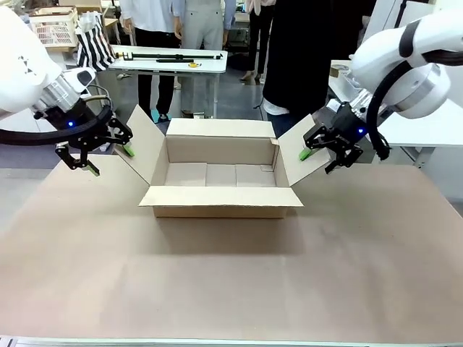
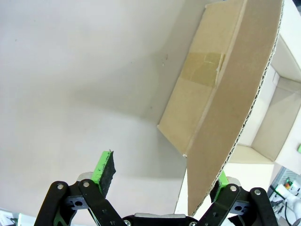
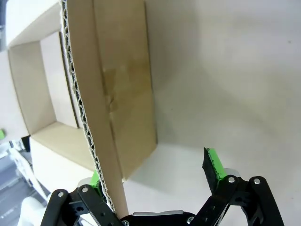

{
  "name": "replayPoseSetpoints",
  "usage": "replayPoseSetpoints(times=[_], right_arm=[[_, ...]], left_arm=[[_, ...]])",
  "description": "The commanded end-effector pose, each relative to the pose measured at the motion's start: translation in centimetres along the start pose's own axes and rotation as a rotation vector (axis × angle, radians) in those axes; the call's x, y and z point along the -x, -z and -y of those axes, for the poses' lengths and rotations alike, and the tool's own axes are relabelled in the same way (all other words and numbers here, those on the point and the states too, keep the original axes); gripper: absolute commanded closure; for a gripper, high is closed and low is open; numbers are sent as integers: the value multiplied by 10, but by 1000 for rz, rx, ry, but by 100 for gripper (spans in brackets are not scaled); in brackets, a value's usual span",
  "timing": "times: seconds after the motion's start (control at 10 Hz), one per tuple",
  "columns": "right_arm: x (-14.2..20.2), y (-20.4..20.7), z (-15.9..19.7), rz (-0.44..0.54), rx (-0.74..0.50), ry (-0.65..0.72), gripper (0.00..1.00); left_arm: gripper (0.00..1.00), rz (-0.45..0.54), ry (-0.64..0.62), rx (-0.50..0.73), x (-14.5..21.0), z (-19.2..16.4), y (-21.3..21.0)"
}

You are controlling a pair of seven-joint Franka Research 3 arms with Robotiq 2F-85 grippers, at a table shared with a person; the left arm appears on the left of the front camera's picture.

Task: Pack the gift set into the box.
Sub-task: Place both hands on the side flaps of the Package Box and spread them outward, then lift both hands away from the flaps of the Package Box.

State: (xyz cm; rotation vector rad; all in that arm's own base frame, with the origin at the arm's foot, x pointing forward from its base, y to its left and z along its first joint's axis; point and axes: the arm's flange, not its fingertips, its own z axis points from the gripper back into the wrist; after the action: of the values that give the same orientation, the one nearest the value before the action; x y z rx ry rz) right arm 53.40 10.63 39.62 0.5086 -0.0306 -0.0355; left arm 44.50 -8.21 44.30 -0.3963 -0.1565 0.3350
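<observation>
The wide table (image 1: 231, 289), covered in a dull brown sheet, carries the large plain brown corrugated cardboard box (image 1: 217, 211) at its middle, toward the far side, with all 4 top flaps folded outward. The black, green-padded left gripper (image 1: 110, 160) sits at the box's left flap (image 1: 141, 148), jaws spread, with the flap's edge standing between its 2 fingers, close by 1 pad. The matching right gripper (image 1: 318, 160) straddles the right flap (image 1: 295, 155) likewise, jaws spread wide, pinching nothing.
</observation>
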Motion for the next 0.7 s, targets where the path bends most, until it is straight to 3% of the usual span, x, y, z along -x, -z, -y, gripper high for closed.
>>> replayPoseSetpoints(times=[0.0,0.6], right_arm=[[-1,0,-8,7,29,-32,0],[-1,0,-8,7,29,-32,0]], left_arm=[[0,2,-8,-15,0,1,-2],[0,2,-8,-15,0,1,-2]])
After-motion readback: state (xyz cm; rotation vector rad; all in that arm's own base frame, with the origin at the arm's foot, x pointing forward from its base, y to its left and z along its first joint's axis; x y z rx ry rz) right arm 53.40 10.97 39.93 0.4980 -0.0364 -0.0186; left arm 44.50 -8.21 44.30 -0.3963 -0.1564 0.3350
